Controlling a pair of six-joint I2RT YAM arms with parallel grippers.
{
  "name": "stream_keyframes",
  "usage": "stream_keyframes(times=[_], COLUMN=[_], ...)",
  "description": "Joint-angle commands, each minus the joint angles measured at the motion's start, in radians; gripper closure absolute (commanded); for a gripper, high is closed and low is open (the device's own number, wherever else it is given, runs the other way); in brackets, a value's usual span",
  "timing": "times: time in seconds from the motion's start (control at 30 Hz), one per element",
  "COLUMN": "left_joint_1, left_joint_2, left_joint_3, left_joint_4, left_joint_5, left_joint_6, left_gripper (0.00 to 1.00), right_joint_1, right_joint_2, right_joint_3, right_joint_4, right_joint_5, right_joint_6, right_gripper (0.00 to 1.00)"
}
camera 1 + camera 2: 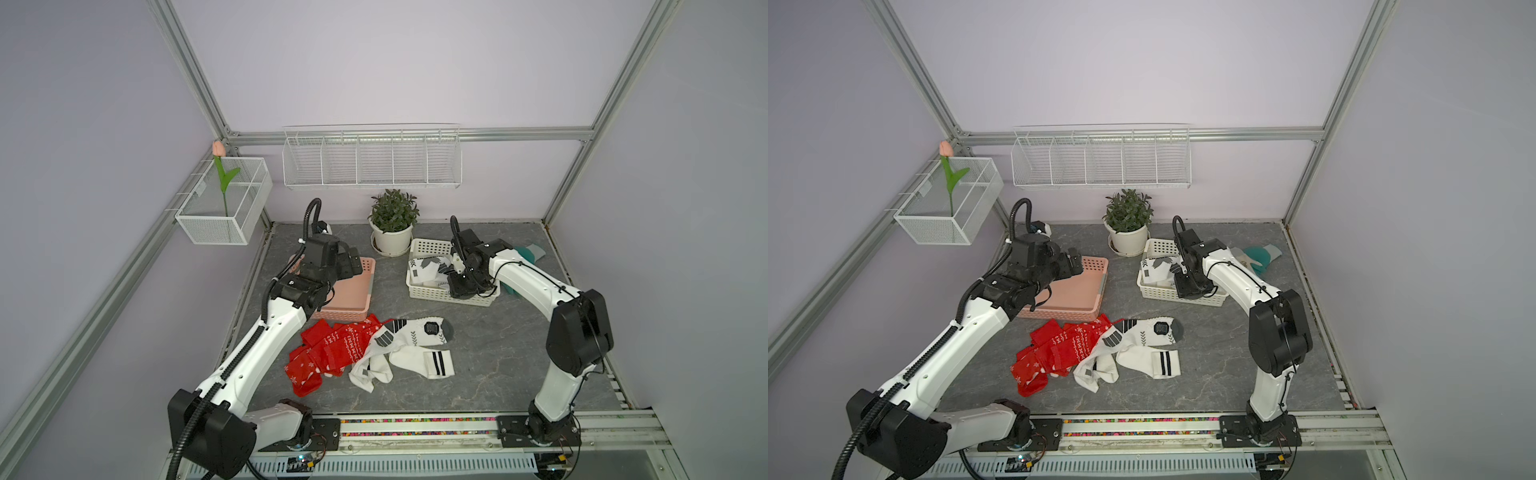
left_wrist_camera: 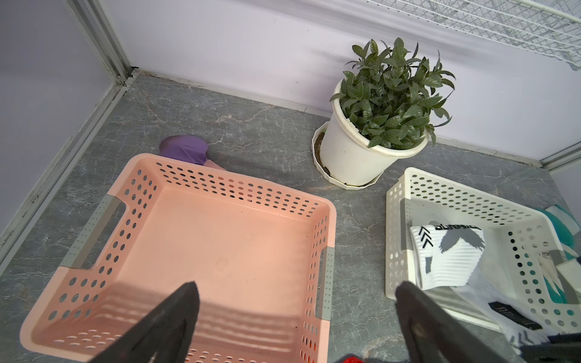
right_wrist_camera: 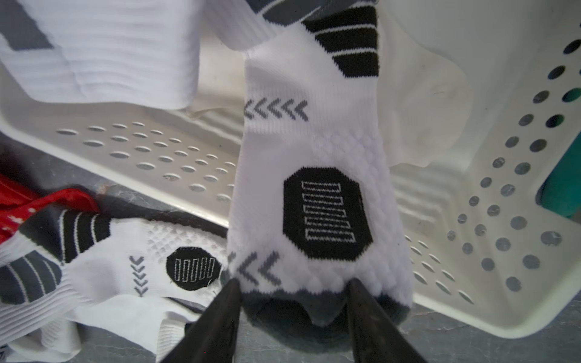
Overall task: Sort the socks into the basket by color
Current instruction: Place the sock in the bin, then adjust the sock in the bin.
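Presently, two perforated plastic baskets are seen on the grey table (image 1: 498, 365) in both top views. The pink basket (image 1: 369, 286) is set at about 10 o'clock from the table's centre, and only its bare floor is shown in the left wrist view. The white basket (image 1: 430, 248) is set at about 1 o'clock, and white socks with black and grey markings are held in it. Among these, a folded sock (image 2: 446, 254) is leaned against one wall. A patterned sock (image 3: 314, 151) is draped over the front wall, with its grey toe hung outside above the table.

The right gripper (image 3: 292, 283) is placed at that toe, its fingers parted to either side. The fabric is not yet pinched. The left gripper (image 2: 295, 289) is held wide open and empty over the pink basket's near edge.

The unsorted pile is found at about 7 o'clock. The red socks (image 1: 332, 353) are laid on its 9 o'clock side and are overlapped by the white socks (image 1: 415, 345) on its 3 o'clock side.

A potted plant (image 1: 392, 216) is stood at 12 o'clock. Teal gloves (image 1: 530, 251) are laid just beside the white basket, at 2 o'clock. An artificial tulip (image 1: 219, 148) is held in a mesh box (image 1: 249, 232) hung on the side wall.
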Motion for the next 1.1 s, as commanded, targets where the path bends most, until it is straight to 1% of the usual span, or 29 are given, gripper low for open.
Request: stream_keyframes(times=[0.0, 0.17, 0.23, 0.3, 0.33, 0.37, 0.43, 0.47, 0.53, 0.6, 0.7, 0.9, 1.07], left_joint_1=[-0.002, -0.002, -0.003, -0.003, -0.003, -0.003, -0.003, -0.003, -0.003, -0.003, -0.002, -0.002, -0.003], left_joint_2=[0.001, 0.001, 0.002, 0.001, 0.001, 0.001, 0.002, 0.001, 0.003, 0.003, 0.004, 0.005, 0.003], left_joint_3=[0.025, 0.023, 0.023, 0.023, 0.024, 0.023, 0.024, 0.024, 0.023, 0.023, 0.023, 0.024, 0.022], left_joint_4=[-0.012, -0.011, -0.012, -0.011, -0.011, -0.012, -0.011, -0.010, -0.010, -0.010, -0.008, -0.007, -0.007], left_joint_5=[-0.010, -0.011, -0.010, -0.010, -0.010, -0.010, -0.010, -0.010, -0.007, -0.005, -0.003, 0.007, 0.009], left_joint_6=[-0.010, -0.012, -0.012, -0.012, -0.012, -0.012, -0.012, -0.012, -0.012, -0.013, -0.015, -0.018, -0.021], left_gripper=[0.01, 0.01, 0.01, 0.01, 0.01, 0.01, 0.01, 0.01, 0.01, 0.01, 0.01, 0.01, 0.01], right_joint_1=[-0.017, -0.038, -0.044, -0.048, -0.049, -0.048, -0.041, -0.037, -0.027, -0.019, -0.015, -0.008, -0.012], right_joint_2=[0.017, 0.014, 0.015, 0.016, 0.016, 0.011, -0.014, -0.026, -0.058, -0.092, -0.148, -0.212, -0.201], right_joint_3=[-0.014, -0.012, -0.010, -0.006, 0.000, 0.001, -0.010, -0.012, -0.013, -0.017, -0.037, -0.096, -0.147], right_joint_4=[0.015, 0.008, 0.004, 0.001, 0.001, -0.031, -0.025, -0.026, -0.044, -0.063, -0.080, -0.081, -0.030], right_joint_5=[0.005, 0.012, 0.011, 0.009, 0.006, 0.000, -0.005, -0.002, 0.021, 0.055, 0.075, 0.043, 0.030], right_joint_6=[-0.012, -0.025, -0.031, -0.033, -0.033, -0.033, -0.034, -0.033, -0.028, -0.016, 0.015, 0.066, 0.101], right_gripper=[0.52, 0.71, 0.76, 0.77, 0.75, 0.71, 0.59, 0.55, 0.49, 0.47, 0.47, 0.44, 0.33])
